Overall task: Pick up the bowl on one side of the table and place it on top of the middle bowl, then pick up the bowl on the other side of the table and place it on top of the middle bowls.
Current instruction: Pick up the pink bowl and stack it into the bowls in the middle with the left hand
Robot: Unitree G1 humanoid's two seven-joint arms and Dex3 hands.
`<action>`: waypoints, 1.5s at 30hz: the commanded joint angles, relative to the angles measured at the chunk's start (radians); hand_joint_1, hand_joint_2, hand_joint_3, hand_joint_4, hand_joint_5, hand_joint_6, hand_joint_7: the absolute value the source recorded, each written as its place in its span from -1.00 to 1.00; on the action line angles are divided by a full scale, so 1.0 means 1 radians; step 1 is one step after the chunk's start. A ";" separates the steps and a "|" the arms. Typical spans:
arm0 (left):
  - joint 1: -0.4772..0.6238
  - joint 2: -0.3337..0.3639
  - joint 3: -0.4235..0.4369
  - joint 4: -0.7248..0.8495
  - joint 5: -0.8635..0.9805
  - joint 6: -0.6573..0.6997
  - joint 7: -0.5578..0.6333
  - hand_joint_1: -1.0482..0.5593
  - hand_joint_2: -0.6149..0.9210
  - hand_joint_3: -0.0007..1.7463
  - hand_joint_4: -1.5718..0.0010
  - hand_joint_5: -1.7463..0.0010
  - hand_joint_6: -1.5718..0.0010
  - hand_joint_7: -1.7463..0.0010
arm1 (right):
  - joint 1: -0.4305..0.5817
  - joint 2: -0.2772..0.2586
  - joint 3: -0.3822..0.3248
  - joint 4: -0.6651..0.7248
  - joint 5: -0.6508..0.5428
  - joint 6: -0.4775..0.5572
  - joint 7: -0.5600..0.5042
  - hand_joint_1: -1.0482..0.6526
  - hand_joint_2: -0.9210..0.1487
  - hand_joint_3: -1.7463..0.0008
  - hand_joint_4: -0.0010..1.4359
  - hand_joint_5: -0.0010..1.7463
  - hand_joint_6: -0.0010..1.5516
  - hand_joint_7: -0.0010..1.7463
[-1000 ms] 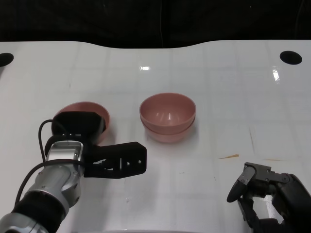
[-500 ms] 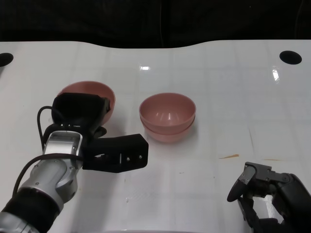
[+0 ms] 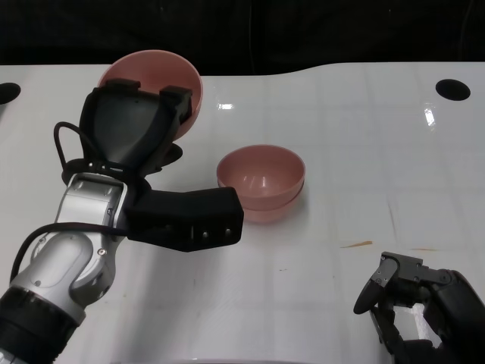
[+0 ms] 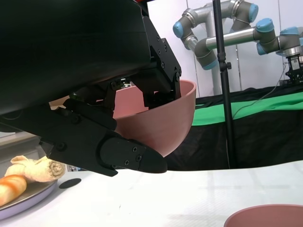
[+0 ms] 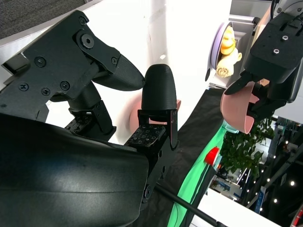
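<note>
Item one: pink bowl (image 3: 155, 80), held by the left hand (image 3: 132, 140). It was raised clear of the white table (image 3: 364, 152), up and to the robot's left of the stack. The fingers gripped it at the rim, some hooked inside the wall and a broad one under the outside, as the left wrist view showed plainly. It sat tilted, mouth facing partly toward the camera.

Item two: middle stack (image 3: 261, 182), two pink bowls nested, resting on the table near its centre. The stack stood apart from the left hand, with nothing touching it.

Item three: right hand (image 3: 413, 307), low at the near edge of the table on the robot's right. It held nothing, its fingers closed.

Handling notes, as judgement only. The bowl looked like thin rigid plastic: light, stiff and unlikely to break if dropped. Its surface was smooth and glossy (highlights showed inside the stack's upper bowl), so it could slip in a rim pinch. The rim appeared the right place to hold, since the rounded underside offered no purchase. A hold at one side of the rim should let the bowl be levelled and lowered into the stack. A tilted release risked it seating crooked or shifting the light stack.
</note>
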 commanded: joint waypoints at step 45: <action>-0.105 -0.139 -0.012 0.143 -0.180 -0.281 -0.132 -0.13 0.80 -0.39 -0.06 -0.99 -0.11 -0.13 | -0.010 0.011 -0.002 0.013 -0.006 -0.008 -0.009 -0.02 -0.13 -0.43 0.23 1.00 0.08 0.62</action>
